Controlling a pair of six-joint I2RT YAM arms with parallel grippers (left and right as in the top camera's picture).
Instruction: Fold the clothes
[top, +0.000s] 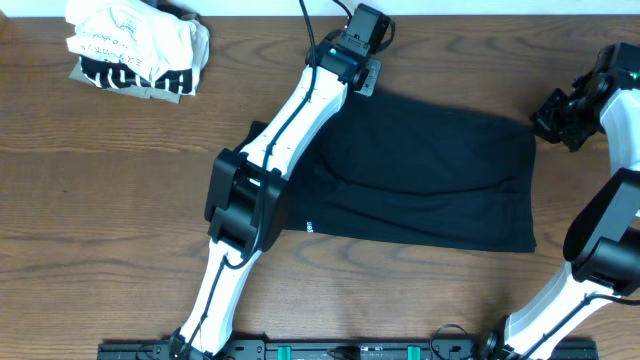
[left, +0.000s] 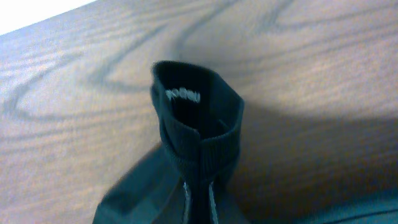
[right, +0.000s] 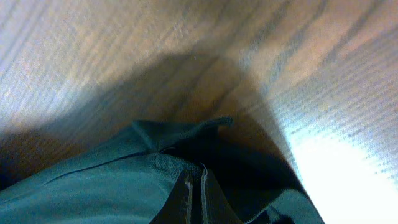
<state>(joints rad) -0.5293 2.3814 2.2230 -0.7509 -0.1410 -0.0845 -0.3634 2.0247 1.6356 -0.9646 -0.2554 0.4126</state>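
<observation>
Black shirt (top: 420, 170) lies long axis left-right across mid-frame; left gripper (top: 352, 72) and right gripper (top: 550, 115), jaws clamped on its upper corners.

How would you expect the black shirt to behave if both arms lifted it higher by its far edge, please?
Probably floppy: the black shirt is creased. It bunches in the left pincer, so it would likely sag between grips. It seems light.
</observation>
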